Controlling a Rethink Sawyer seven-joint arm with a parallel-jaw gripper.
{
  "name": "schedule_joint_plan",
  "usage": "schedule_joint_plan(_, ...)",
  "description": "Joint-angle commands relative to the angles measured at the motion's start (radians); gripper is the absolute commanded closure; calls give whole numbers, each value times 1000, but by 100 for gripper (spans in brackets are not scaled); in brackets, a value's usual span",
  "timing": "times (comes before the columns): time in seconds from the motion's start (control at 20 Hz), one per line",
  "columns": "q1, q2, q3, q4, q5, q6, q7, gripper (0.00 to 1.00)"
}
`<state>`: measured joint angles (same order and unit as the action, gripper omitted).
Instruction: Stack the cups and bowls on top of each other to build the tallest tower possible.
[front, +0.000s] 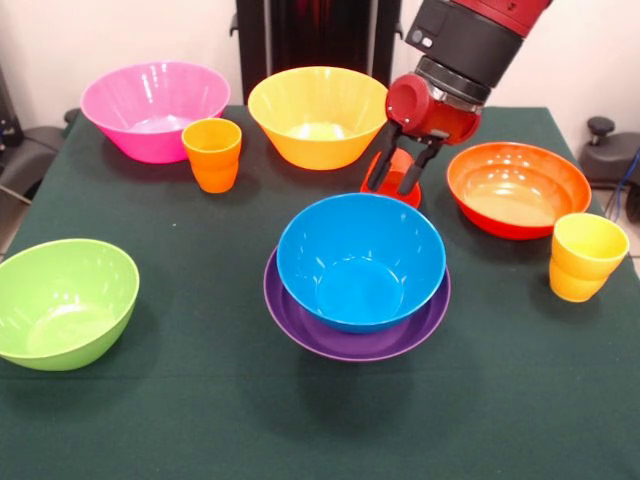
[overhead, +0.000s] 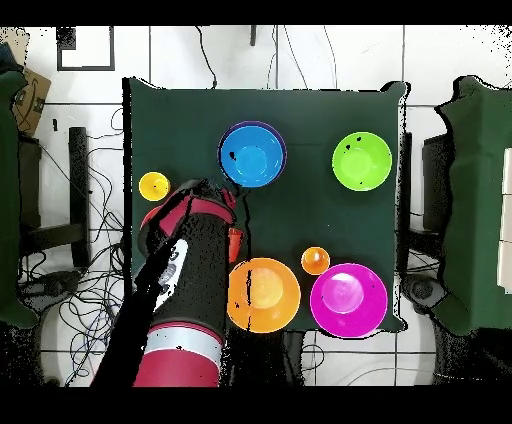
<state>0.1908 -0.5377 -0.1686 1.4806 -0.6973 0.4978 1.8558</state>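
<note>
My gripper (front: 393, 188) comes down at the back of the table, shut on the red-orange cup (front: 398, 165), whose wider bottom shows behind the blue bowl (front: 360, 260). That bowl sits nested in the purple bowl (front: 350, 340), a two-piece tower at the table's centre. Standing singly are the pink bowl (front: 150, 105), yellow bowl (front: 318, 115), orange-red bowl (front: 517, 188) and green bowl (front: 62, 300), plus the ribbed orange cup (front: 212, 153) and yellow cup (front: 585, 255). From overhead the arm hides the orange-red bowl, while the red-orange cup (overhead: 235, 243) peeks out beside it.
A dark green cloth (front: 200, 400) covers the table. The yellow bowl and orange-red bowl flank the gripper closely. Overhead, cables lie on the floor left of the table (overhead: 100, 250), and dark chairs (overhead: 470, 200) stand at the side.
</note>
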Motion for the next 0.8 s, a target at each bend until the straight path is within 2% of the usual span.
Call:
schedule_joint_plan(0.05,-16,0,133,52,27,115,-102,0)
schedule_joint_plan(0.5,9,-63,111,79,24,183,-123,0)
schedule_joint_plan(0.8,-52,-230,152,191,55,261,-256,0)
